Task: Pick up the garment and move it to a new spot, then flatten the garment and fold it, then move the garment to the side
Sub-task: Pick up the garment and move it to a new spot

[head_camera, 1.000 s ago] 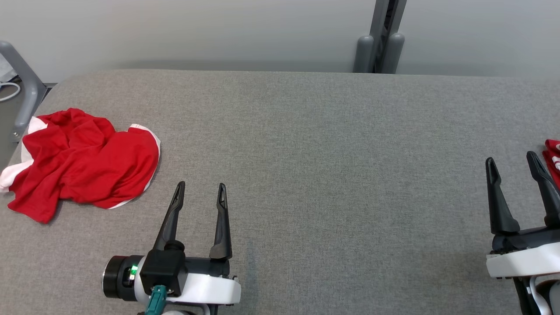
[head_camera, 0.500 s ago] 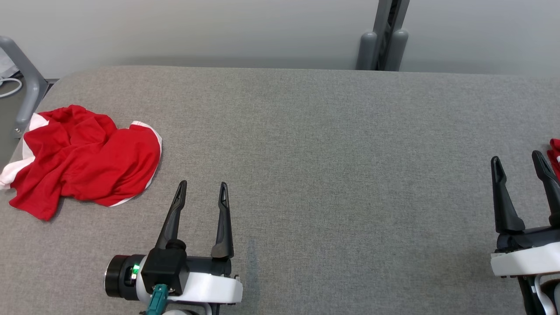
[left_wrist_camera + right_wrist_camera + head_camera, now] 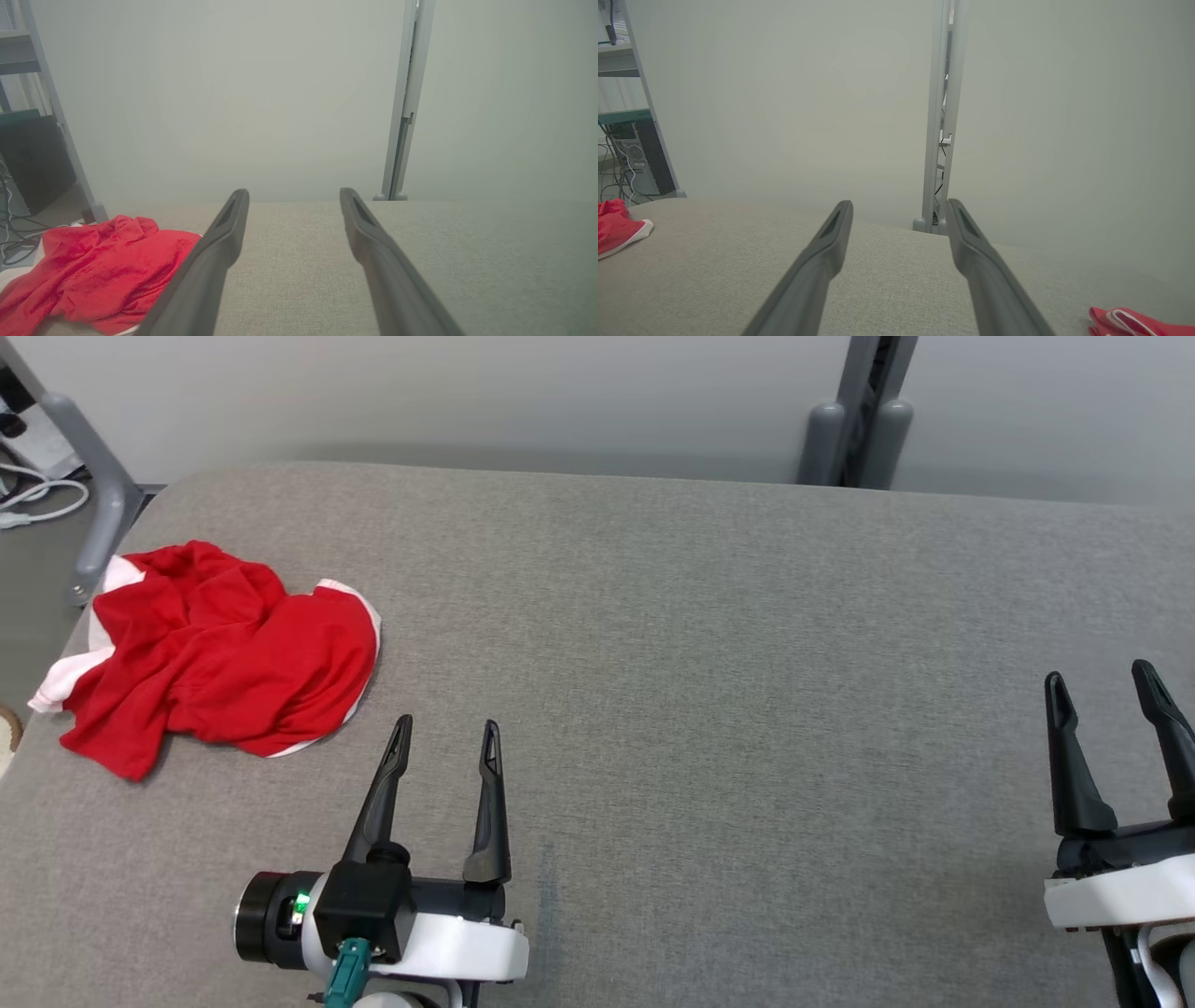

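garment point(image 3: 219, 653) crumpled on surface point(image 3: 700, 663), 10 o'clock from left fingers point(image 3: 381, 798), axis seemingly 9-to-3 | left fingers apart, empty, nearer | right fingers point(image 3: 1067, 761) apart, empty, far at 3 o'clock

We see the garment point(image 3: 224, 649), a crumpled heap of bright red cloth with white trim. It lies on the grey fabric-covered table point(image 3: 709, 644), at the left end and toward the far corner. It is bunched up rather than spread flat, and deep folds cross its top. A rounded lobe edged in white curves along its right side. A white band shows at its left side, right by the table's rim, and a red flap trails toward the near left. From the left wrist view we see its soft, wrinkled surface resting low on the table.
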Robot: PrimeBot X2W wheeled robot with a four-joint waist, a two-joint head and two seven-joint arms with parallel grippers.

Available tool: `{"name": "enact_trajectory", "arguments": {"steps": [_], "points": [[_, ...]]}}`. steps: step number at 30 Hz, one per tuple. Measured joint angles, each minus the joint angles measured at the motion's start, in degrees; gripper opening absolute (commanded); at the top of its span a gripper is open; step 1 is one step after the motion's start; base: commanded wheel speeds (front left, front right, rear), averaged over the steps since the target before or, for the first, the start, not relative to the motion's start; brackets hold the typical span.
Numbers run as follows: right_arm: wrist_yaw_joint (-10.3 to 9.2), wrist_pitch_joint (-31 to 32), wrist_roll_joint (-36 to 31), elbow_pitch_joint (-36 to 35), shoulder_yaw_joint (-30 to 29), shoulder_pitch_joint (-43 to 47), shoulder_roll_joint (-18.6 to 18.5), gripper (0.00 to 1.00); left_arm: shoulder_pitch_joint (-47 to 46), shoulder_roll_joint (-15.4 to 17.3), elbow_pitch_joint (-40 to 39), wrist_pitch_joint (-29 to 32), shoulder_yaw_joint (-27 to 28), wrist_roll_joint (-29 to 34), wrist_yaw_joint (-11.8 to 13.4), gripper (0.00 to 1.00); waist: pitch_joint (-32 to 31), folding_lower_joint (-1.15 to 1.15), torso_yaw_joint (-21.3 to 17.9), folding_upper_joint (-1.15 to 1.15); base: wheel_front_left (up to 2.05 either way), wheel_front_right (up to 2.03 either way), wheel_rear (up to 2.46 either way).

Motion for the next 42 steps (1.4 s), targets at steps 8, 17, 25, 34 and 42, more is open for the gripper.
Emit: {"name": "enact_trajectory", "arguments": {"steps": [8,17,25,34,42], "points": [[0.00,0.0,-0.1,-0.5,1.4,0.9,-0.4,1.00,0.5,0.0,-0.5,0.0,0.4,0.1,0.4,1.00,0.2,0.00,6.0,0.00,0.00,0.00,0.00],[0.00,0.0,-0.5,-0.4,3.1,2.1,-0.6,1.00,3.2,0.0,-0.9,0.0,1.6,0.4,-0.6,1.00,-0.8,0.00,14.8,0.00,0.00,0.00,0.00],[0.01,0.0,-0.6,0.1,7.5,1.7,-0.2,1.00,6.1,0.1,-2.8,0.0,3.3,0.0,0.0,1.00,-2.0,0.00,20.7,0.00,0.00,0.00,0.00],[0.01,0.0,0.6,2.3,12.7,-2.2,-1.8,1.00,8.4,0.0,-5.7,0.0,4.7,0.0,2.2,1.00,-1.4,0.00,21.4,0.00,0.00,0.00,0.00],[0.01,0.0,1.3,3.3,13.7,-3.0,-2.4,1.00,8.9,0.0,-6.3,0.0,5.2,-0.1,2.8,1.00,-1.6,0.00,21.4,0.00,0.00,0.00,0.00]]}}
